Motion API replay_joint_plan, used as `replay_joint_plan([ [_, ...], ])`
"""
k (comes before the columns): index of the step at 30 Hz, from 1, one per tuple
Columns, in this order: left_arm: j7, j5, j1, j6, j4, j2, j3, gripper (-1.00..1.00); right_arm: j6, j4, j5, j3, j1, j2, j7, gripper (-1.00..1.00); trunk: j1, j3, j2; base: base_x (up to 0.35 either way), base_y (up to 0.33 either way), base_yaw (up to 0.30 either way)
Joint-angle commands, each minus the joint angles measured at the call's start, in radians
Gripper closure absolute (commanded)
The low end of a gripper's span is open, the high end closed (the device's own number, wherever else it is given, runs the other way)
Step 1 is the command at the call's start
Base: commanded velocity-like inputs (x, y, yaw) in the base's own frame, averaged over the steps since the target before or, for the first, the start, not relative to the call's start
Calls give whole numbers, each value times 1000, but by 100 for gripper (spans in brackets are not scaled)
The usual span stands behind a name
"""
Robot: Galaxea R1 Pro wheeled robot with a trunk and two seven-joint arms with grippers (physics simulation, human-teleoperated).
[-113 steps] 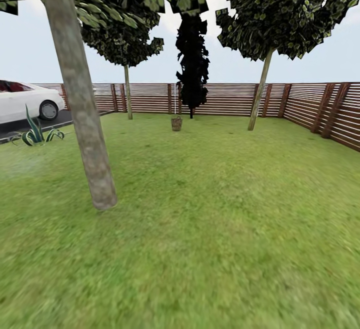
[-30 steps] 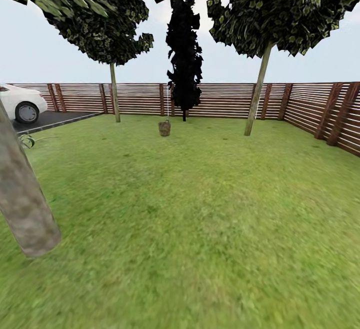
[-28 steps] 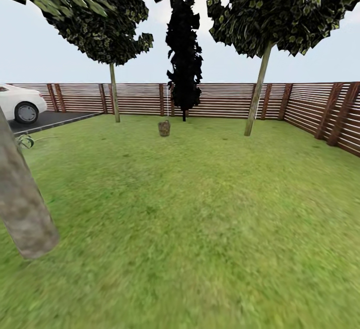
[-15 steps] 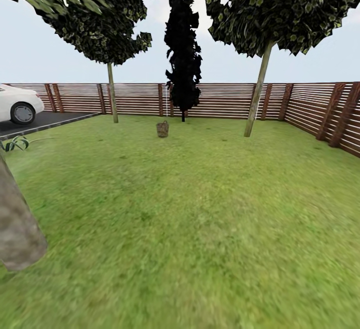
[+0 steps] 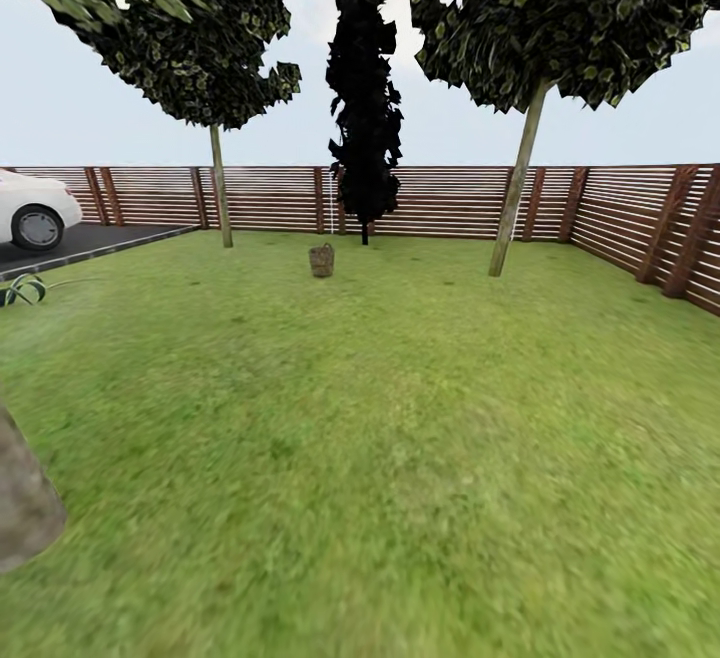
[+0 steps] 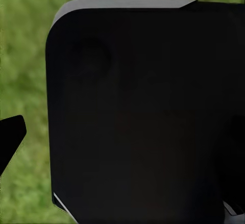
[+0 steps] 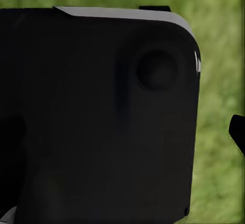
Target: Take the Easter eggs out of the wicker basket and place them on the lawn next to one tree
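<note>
Near trunk (image 5: 25, 503) has slid toward 8 o'clock: camera advancing | wicker basket (image 5: 321, 260) at 12 o'clock, far across lawn (image 5: 400, 418) | eggs not discernible | jaws: cannot tell

Main body: a large black rounded-corner block (image 7: 97, 122) of the robot's own hardware, taking up most of the frame
Edge trim: a thin pale grey strip (image 7: 117, 13) runs along one edge of the block and curves round its corner
Surface detail: a shallow round recess (image 7: 157, 70) sits near that rounded corner; a faint darker vertical crease lies beside it
Small tab: a short black tab (image 7: 154, 8) pokes out just beyond the grey strip
Dark tip: a pointed black piece (image 7: 237, 132) juts in at the frame's edge, apart from the block; what it belongs to cannot be told
Background: the lawn (image 7: 219, 81), blurred green grass, shows past the block
End effector: fingers not distinguishable, so open or closed cannot be told
</note>
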Motion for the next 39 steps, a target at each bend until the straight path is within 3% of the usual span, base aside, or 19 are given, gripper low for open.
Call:
replay_joint_plan([
  [1, 0, 0, 0, 1, -1, 0, 5, -100, -4, 1, -2, 0, -1, 0, 1, -100, 1, -1, 0, 321, -17, 0],
  [39, 0, 0, 1, 1, -2, 0, 5, -100, -3, 1, -2, 0, -1, 0, 1, -100, 1, -1, 0, 328, -1, 0],
])
